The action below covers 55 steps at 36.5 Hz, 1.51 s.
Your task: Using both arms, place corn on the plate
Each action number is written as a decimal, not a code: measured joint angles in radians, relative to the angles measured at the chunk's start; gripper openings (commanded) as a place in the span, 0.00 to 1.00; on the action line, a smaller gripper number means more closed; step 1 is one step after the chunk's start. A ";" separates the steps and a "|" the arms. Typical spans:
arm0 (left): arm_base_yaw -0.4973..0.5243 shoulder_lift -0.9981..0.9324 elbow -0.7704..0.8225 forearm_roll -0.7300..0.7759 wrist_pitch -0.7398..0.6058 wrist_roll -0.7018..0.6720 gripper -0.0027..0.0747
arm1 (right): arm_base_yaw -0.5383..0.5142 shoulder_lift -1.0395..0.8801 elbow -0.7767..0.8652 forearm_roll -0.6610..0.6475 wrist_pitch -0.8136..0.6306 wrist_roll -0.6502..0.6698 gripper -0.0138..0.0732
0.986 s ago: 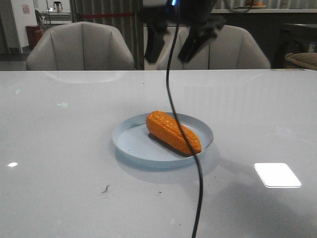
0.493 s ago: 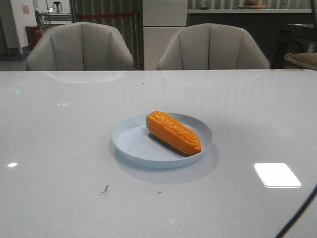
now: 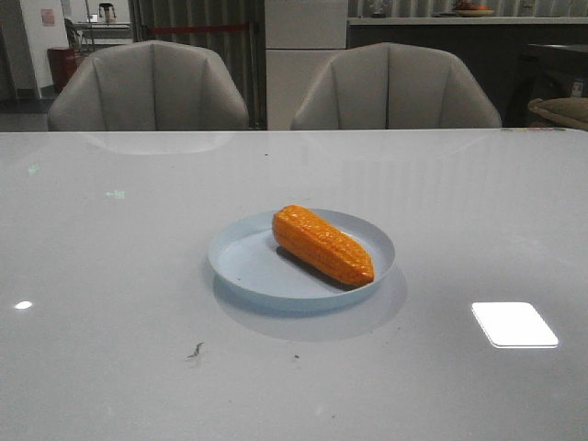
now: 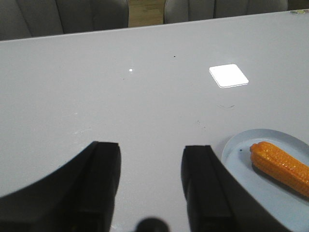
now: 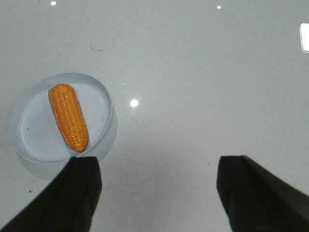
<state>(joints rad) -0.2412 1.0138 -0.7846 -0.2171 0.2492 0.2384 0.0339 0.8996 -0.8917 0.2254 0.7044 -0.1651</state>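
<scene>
The orange corn [image 3: 322, 243] lies on its side inside the pale blue plate [image 3: 248, 266] at the middle of the white table, tapered end toward the front right. Neither arm shows in the front view. In the left wrist view my left gripper [image 4: 150, 147] is open over bare table, with the plate [image 4: 241, 150] and corn [image 4: 281, 166] off to one side. In the right wrist view my right gripper [image 5: 158, 164] is wide open and empty, high above the table; the corn [image 5: 68, 116] rests in the plate [image 5: 34, 130] beside one finger.
Two grey armchairs [image 3: 149, 87] [image 3: 395, 87] stand behind the table's far edge. A bright reflection [image 3: 514, 323] lies on the tabletop at the front right, and a small dark mark [image 3: 196, 350] at the front left of the plate.
The gripper and cable that hung over the plate one second ago have left the front view. The corn and plate have stayed put.
</scene>
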 measured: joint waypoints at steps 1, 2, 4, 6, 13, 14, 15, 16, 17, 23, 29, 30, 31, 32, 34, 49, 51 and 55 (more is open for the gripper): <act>0.000 0.000 0.000 0.000 0.000 0.000 0.45 | 0.000 0.002 0.000 0.000 0.000 0.000 0.85; 0.000 0.000 0.000 0.000 0.000 0.000 0.41 | 0.000 0.004 0.002 0.000 0.000 0.000 0.85; 0.000 0.000 0.000 0.000 0.000 0.000 0.33 | 0.000 0.009 0.002 0.000 0.000 0.000 0.85; 0.000 0.000 0.000 0.000 0.000 0.000 0.25 | 0.000 0.011 0.004 0.001 -0.002 0.000 0.85; 0.000 0.000 0.000 0.000 0.000 0.000 0.16 | 0.000 0.013 0.004 0.001 -0.002 0.000 0.85; 0.000 0.000 0.000 0.000 0.000 0.000 0.16 | 0.000 0.013 0.004 0.001 -0.002 0.000 0.85; 0.000 0.000 0.000 0.000 0.000 0.000 0.16 | 0.000 0.013 0.004 0.002 -0.002 0.000 0.85; 0.000 0.000 0.000 0.000 0.000 0.000 0.16 | 0.000 0.013 0.004 0.002 -0.002 0.000 0.85; 0.000 0.000 0.000 0.000 0.000 0.000 0.16 | 0.000 0.013 0.004 0.002 -0.002 0.000 0.85; 0.000 0.000 0.000 0.000 0.000 0.000 0.16 | 0.000 0.013 0.004 0.002 -0.002 0.002 0.85; 0.000 0.000 0.004 0.000 -0.007 0.000 0.16 | 0.000 0.013 0.004 0.002 -0.002 0.002 0.85; 0.000 -0.002 0.006 0.000 -0.011 0.000 0.16 | 0.000 0.013 0.004 0.002 -0.002 0.002 0.85; 0.000 -0.004 0.011 0.000 -0.023 0.000 0.16 | 0.000 0.013 0.004 0.002 -0.002 0.002 0.85; 0.000 -0.006 0.017 0.000 -0.031 -0.003 0.16 | 0.000 0.013 0.004 0.002 -0.002 0.002 0.85; 0.000 -0.017 0.032 0.011 -0.062 -0.022 0.16 | 0.000 0.013 0.004 0.002 -0.002 0.002 0.85; 0.044 -0.280 0.353 0.234 -0.404 -0.200 0.16 | 0.000 0.013 0.004 0.002 -0.002 0.002 0.85; 0.069 -0.327 0.396 0.238 -0.410 -0.200 0.16 | 0.000 0.013 0.004 0.002 -0.002 0.002 0.85; 0.111 -0.417 0.473 0.240 -0.412 -0.201 0.16 | 0.000 0.013 0.004 0.002 -0.002 0.002 0.85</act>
<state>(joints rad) -0.1303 0.5972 -0.3112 0.0230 -0.1627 0.0378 0.0339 0.9121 -0.8881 0.2274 0.7029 -0.1633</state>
